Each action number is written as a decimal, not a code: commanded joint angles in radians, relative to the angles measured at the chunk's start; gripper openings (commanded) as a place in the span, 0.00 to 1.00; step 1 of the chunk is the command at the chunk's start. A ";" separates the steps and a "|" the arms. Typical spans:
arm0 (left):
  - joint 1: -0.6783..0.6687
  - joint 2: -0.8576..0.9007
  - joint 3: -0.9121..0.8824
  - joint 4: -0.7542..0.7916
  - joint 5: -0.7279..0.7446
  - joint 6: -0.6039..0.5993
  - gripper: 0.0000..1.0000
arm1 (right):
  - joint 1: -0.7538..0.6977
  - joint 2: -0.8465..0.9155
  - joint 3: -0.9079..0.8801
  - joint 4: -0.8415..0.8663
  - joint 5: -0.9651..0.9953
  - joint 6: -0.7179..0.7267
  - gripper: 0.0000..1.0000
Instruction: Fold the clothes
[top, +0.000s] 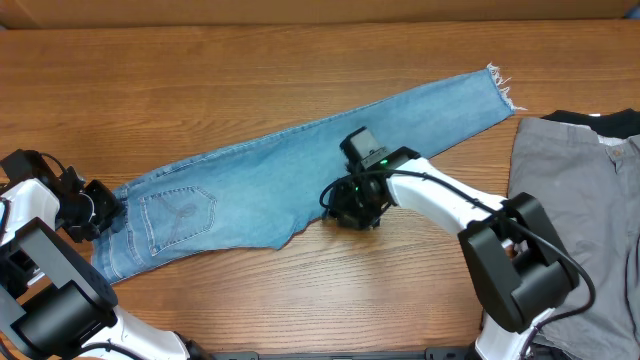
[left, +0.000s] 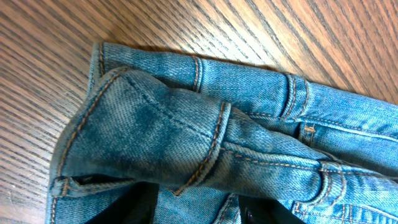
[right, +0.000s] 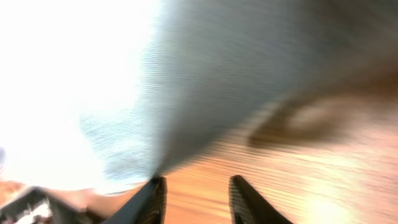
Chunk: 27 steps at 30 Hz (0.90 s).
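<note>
Brown wood with long, fine grain lines makes up the surface (top: 200, 80), and a pale strip runs along its far edge. Light blue denim jeans (top: 300, 160) lie flat across it on a diagonal, folded lengthwise into one long, narrow band. The waist is at the near left and the ankle at the far right. The ankle hem (top: 500, 85) ends in loose white threads. A back pocket (top: 180, 215) with a pointed bottom and curved stitching faces up near the waist.

The left gripper (top: 105, 208) is at the waist end. Its wrist view shows the thick waistband (left: 155, 124), with its twill weave, orange double seams and belt loops. The waistband is bunched into a raised fold, and the gripper is part open at that fold.

The right gripper (top: 355, 212) sits at the near edge of the jeans, about halfway along. Its wrist view is blurred. Two dark, tapered fingers (right: 152, 199) stand a narrow gap apart, with bare wood showing between them. The denim edge meets the tip of one finger, and nothing is held.

At the right edge of the surface lies a soft, wrinkled grey garment (top: 570, 190), very close to the jeans. A bit of black cloth (top: 585, 117) shows at its far side.
</note>
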 joint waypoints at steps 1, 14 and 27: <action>0.008 0.010 0.002 0.002 -0.032 -0.007 0.47 | 0.006 -0.090 0.006 0.105 -0.258 -0.214 0.14; 0.008 0.010 0.002 -0.023 -0.041 0.005 0.46 | 0.042 0.020 0.004 0.134 0.071 -0.005 0.04; 0.007 0.008 0.117 -0.145 0.091 0.064 0.45 | -0.125 0.115 0.005 -0.027 0.057 0.132 0.04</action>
